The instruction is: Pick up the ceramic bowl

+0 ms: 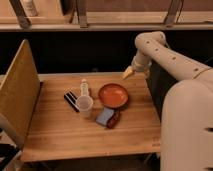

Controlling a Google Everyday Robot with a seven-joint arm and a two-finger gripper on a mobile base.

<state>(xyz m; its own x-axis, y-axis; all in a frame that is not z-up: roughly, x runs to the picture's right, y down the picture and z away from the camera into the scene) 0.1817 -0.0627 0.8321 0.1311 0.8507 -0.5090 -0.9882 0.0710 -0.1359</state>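
We note 1 round, glossy orange-red ceramic bowl (113,95) on the light wooden table (60,130), with the yellow-tipped gripper (128,73) near its far-right rim, not touching, and it is open and empty.

Cream arm (170,57); yellowish gripper (128,73) — above table's (65,131) far edge

Only one camera watches here, set high off the near edge of the wooden table (65,134) and tilted down and forward, so the whole tabletop shows, with a dark gap (75,50) and a pale ledge (115,20) beyond the table's far edge. It stands close to the robot's arm (190,115), whose white bulk looms large off the table's right side; the gripper (128,73) hangs over the table's far right corner, just beyond the ceramic bowl (113,95).
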